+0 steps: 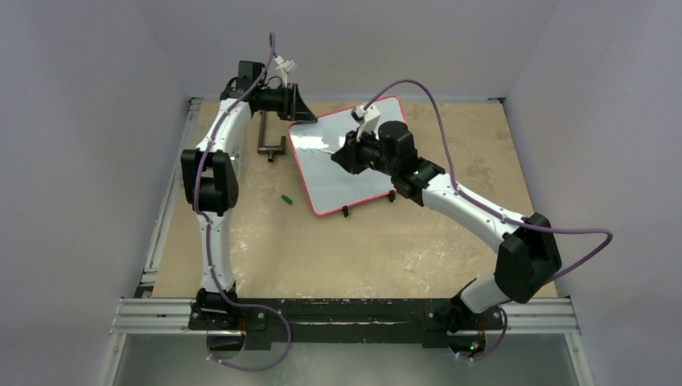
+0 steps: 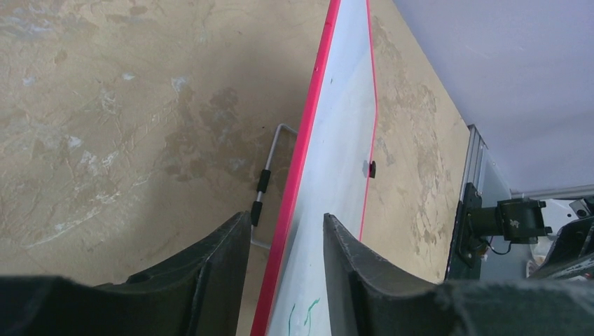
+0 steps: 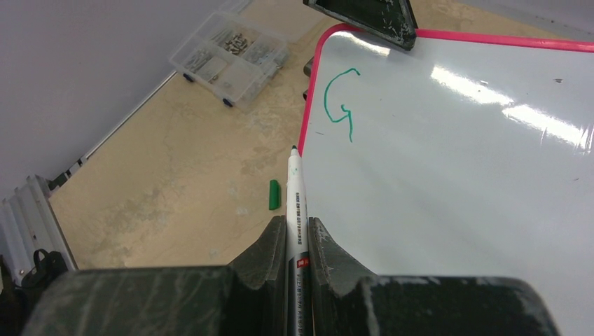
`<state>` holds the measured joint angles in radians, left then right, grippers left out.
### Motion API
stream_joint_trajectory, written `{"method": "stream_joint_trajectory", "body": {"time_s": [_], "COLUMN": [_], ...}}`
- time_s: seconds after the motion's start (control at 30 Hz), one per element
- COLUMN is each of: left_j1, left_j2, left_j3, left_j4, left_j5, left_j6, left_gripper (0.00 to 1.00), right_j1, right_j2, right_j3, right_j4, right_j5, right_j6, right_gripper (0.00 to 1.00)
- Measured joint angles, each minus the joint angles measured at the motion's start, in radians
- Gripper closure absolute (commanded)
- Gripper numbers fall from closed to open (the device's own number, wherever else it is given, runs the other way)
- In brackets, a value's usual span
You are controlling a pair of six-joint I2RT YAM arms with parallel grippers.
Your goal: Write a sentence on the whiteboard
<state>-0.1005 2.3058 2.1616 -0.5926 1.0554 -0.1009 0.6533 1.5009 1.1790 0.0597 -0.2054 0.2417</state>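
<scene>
Right claw (image 3: pixel 295 227) clamping marker (image 3: pixel 293 187), clear box (image 3: pixel 203 80) holding small metal parts (image 3: pixel 242 43)

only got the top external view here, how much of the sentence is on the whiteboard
Observer: Just one green handwritten G, near a corner of the red-framed glossy white whiteboard.
Operator: is the pen on the board right now
Observer: The right gripper is shut on a white marker pen. Its tip hovers inside the red frame, off the white writing surface.
Operator: and the left side, is it clamping the board
Observer: The left gripper straddles the board's edge with its fingers apart. A gap shows between one finger and the frame.
</scene>
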Motion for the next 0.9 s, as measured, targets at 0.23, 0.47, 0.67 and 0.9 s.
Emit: {"method": "stream_joint_trajectory", "body": {"time_s": [0.23, 0.47, 0.67, 0.9], "left_j1": [-0.003, -0.004, -0.002, 0.0], "left_j2": [0.0, 0.002, -0.005, -0.045], "left_j3": [0.0, -0.023, -0.069, -0.148], "left_j4": [-0.038, -0.027, 0.008, 0.084], "left_j5": [-0.012, 0.02, 0.064, 0.077], "left_j6": [0.047, 0.061, 0.06, 0.06], "left_gripper": [0.73, 0.89, 0.91, 0.94], "right_j1": [0.0, 0.0, 0.0, 0.0], "right_j2": [0.026, 0.101, 0.156, 0.196], "right_j3": [0.034, 0.057, 0.064, 0.108], "right_j4": [0.003, 0.02, 0.031, 0.035], "right_j5": [0.0, 0.005, 0.008, 0.035], "right_j6": [0.0, -0.001, -0.008, -0.031], "right_gripper": [1.0, 1.0, 1.0, 1.0]}}
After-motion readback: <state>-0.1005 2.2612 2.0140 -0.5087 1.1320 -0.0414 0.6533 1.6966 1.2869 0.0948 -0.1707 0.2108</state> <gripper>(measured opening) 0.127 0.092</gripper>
